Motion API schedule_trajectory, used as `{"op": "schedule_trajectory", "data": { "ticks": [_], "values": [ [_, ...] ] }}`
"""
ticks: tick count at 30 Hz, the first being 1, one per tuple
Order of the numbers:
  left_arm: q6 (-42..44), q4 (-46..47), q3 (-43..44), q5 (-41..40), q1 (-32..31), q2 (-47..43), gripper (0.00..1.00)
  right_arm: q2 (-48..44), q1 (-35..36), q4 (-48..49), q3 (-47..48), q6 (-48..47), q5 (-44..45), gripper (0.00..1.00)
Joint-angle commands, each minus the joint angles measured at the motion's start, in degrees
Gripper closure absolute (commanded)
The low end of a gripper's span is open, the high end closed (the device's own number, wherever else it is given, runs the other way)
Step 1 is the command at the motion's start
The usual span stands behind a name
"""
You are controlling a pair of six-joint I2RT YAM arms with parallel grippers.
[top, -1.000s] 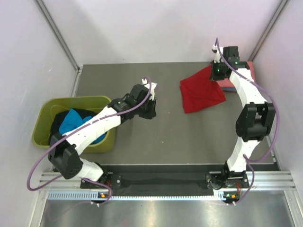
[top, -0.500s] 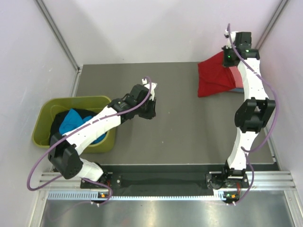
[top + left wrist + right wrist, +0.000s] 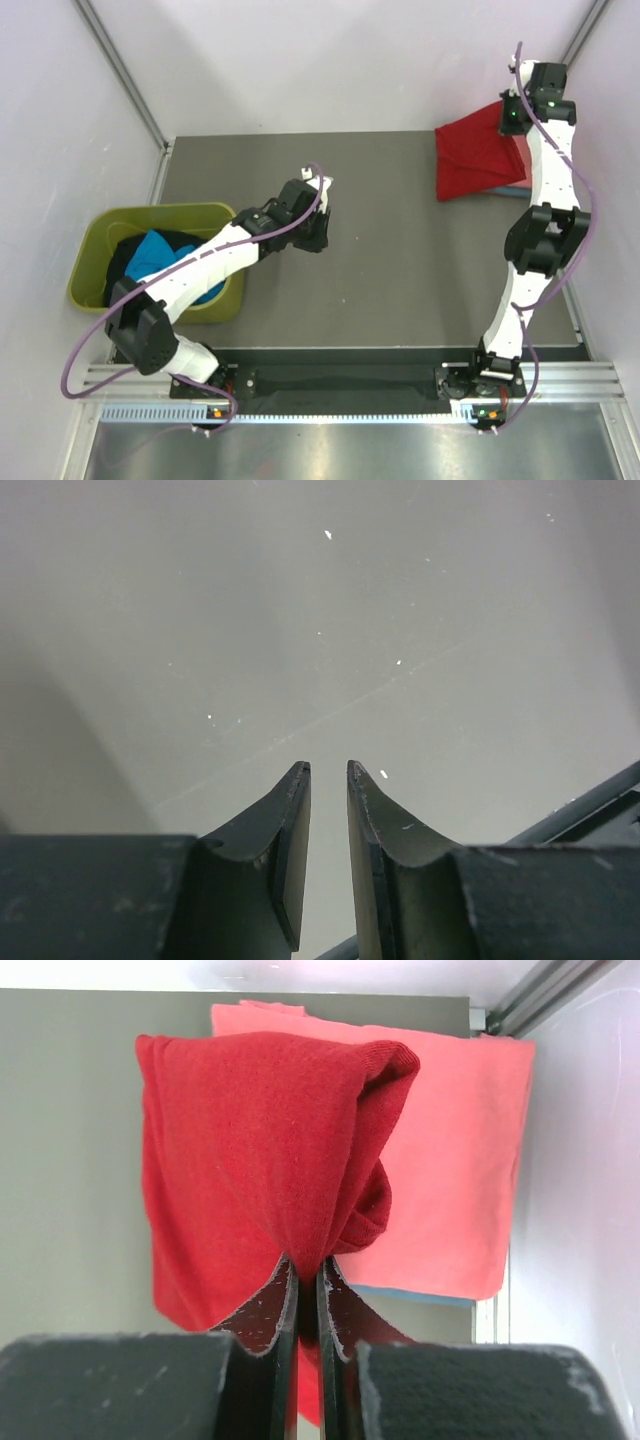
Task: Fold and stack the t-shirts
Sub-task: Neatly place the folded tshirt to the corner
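Observation:
My right gripper is shut on a pinched fold of the bright red t-shirt at the far right corner. In the right wrist view the red shirt hangs bunched from the gripper, partly over the flat folded salmon-pink t-shirt. A thin blue edge shows under the pink one. My left gripper hovers over bare table near the middle-left. Its jaws stand a narrow gap apart with nothing between them. A turquoise shirt and a black one lie in the tub.
The olive-green tub stands at the left edge of the table. A metal post and the side wall close in the far right corner. The dark table runs between the two arms.
My right gripper has carried the red shirt up and to the right, from the table's middle-right to the far right corner over the pink shirt. The left arm has barely moved.

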Motion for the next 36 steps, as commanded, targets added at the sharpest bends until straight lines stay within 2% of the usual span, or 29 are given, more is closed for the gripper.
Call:
{"op": "schedule_trajectory", "data": {
  "ticks": [1, 6, 14, 20, 28, 36],
  "values": [
    [1.1, -0.1, 0.5, -1.6, 0.1, 0.5, 0.73, 1.5, -2.6, 5.2, 3.7, 0.3, -1.6, 1.00],
    [1.0, 0.0, 0.4, -1.7, 0.1, 1.7, 0.73, 5.3, -5.4, 8.7, 4.7, 3.4, -4.3, 1.00],
    [1.1, -1.0, 1.3, -2.7, 0.1, 3.6, 0.73, 7.7, -6.1, 15.2, 3.8, 2.3, -3.3, 1.00],
    [0.9, -1.4, 2.1, -2.4, 0.1, 4.9, 0.73, 3.1, -6.3, 20.0, -2.5, 3.9, -4.1, 1.00],
    [0.5, -1.3, 2.0, -1.3, 0.1, 4.2, 0.73, -4.1, -6.4, 21.9, -6.1, 5.3, -3.3, 1.00],
    [0.7, -1.3, 1.6, -2.1, 0.1, 3.6, 0.73, -2.1, -8.7, 22.6, -7.1, 8.5, -3.4, 1.00]
  ]
}}
